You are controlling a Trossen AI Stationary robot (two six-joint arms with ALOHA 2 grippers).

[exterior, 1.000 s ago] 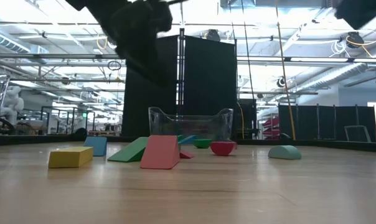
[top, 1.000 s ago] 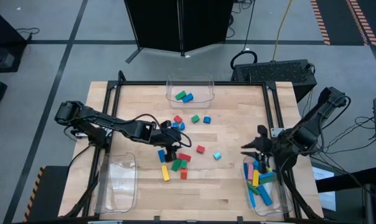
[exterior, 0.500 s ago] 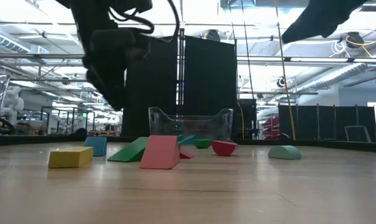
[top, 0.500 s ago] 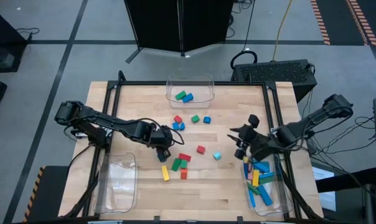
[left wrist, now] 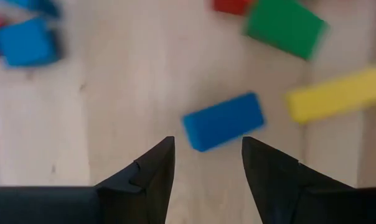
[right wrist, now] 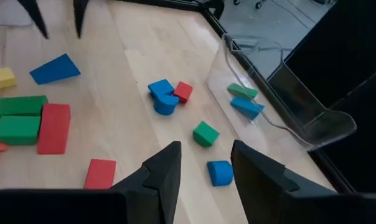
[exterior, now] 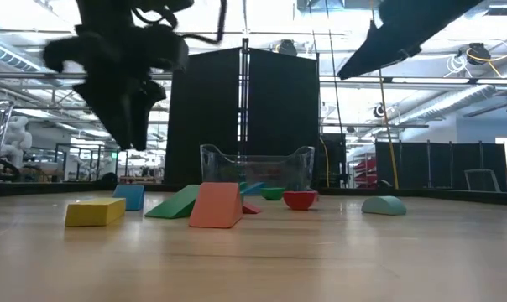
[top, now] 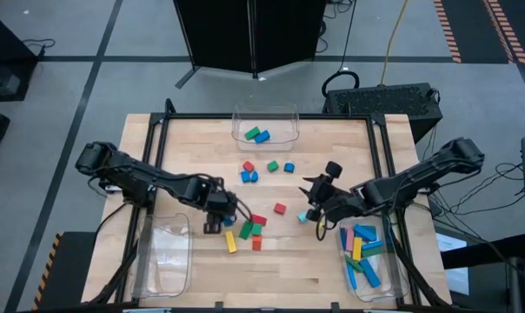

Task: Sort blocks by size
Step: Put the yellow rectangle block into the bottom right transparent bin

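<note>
Loose blocks lie mid-table: a blue block (top: 226, 217), a yellow bar (top: 231, 242), green (top: 245, 230) and red (top: 258, 219) pieces, a small red cube (top: 280, 209) and a cyan piece (top: 302, 217). My left gripper (top: 215, 215) points down, open, just above the blue block (left wrist: 222, 121), which lies flat on the wood ahead of the fingertips. My right gripper (top: 316, 204) hangs open above the table beside the cyan piece, holding nothing (right wrist: 205, 165). Farther back lie blue and red pieces (top: 248, 172), a green cube (top: 271, 165) and a blue piece (top: 289, 167).
A clear bin (top: 264, 115) at the far edge holds a green and a blue block. A clear bin (top: 393, 261) at the near right holds several long bars. Another clear bin (top: 165, 252) stands at the near left.
My right gripper has swung from above the near-right bin toward the table's middle and come lower, stopping by the cyan piece. My left gripper has shifted a little toward the near left and tipped to point down over the blue block. No block has moved.
</note>
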